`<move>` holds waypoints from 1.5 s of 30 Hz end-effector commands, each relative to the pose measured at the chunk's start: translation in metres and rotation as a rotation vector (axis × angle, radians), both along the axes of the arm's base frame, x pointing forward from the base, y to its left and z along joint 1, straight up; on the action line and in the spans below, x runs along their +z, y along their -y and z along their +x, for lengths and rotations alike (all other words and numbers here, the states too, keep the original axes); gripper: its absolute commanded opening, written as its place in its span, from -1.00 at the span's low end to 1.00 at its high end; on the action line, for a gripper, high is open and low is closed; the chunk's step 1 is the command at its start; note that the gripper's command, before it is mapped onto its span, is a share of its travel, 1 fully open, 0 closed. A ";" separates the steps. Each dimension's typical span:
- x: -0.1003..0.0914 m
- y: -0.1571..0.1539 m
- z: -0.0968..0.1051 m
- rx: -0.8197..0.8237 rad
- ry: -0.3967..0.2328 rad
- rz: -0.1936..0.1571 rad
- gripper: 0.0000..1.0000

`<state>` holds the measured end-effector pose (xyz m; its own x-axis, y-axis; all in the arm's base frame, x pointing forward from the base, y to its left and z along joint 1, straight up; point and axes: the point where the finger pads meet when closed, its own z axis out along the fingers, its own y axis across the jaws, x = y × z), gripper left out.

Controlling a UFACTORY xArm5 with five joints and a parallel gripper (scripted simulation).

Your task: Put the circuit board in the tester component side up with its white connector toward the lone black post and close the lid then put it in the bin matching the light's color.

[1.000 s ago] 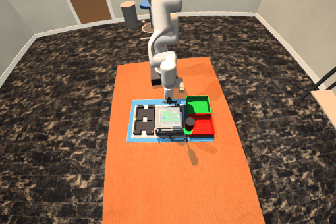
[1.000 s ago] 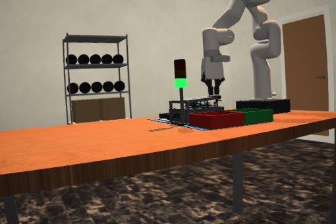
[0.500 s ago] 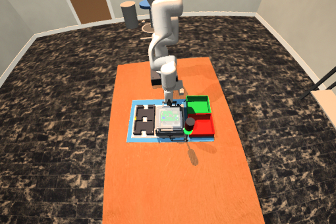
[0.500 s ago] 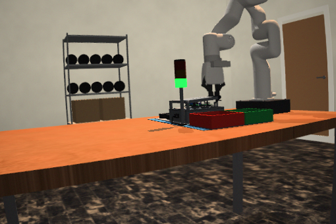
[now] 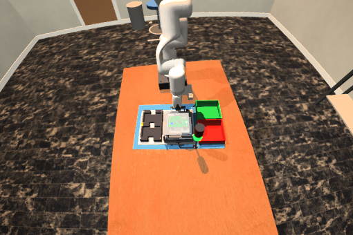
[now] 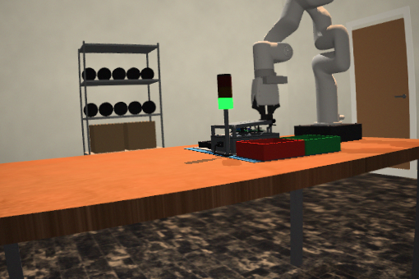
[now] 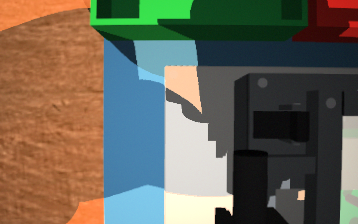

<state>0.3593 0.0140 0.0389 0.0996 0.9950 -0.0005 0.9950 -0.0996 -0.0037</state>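
Observation:
The tester stands on the blue mat. Its clear lid lies down over the green circuit board. The signal light glows green. My gripper is down at the tester's back edge, by the arm's base, with its fingers drawn narrow and nothing between them. The wrist view shows one dark finger in front of the tester's dark frame and a small black block on it. The board is mostly hidden there.
The green bin and the red bin stand side by side right of the tester. The black tray lies left of it. The arm's base is behind.

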 end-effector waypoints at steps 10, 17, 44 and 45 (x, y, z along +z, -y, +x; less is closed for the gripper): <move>0.001 0.000 0.001 0.000 0.003 0.000 -1.00; 0.001 0.000 0.001 0.000 0.003 0.000 -1.00; 0.011 0.000 0.002 0.000 0.003 0.000 -1.00; 0.013 0.000 0.003 0.000 0.003 0.000 -1.00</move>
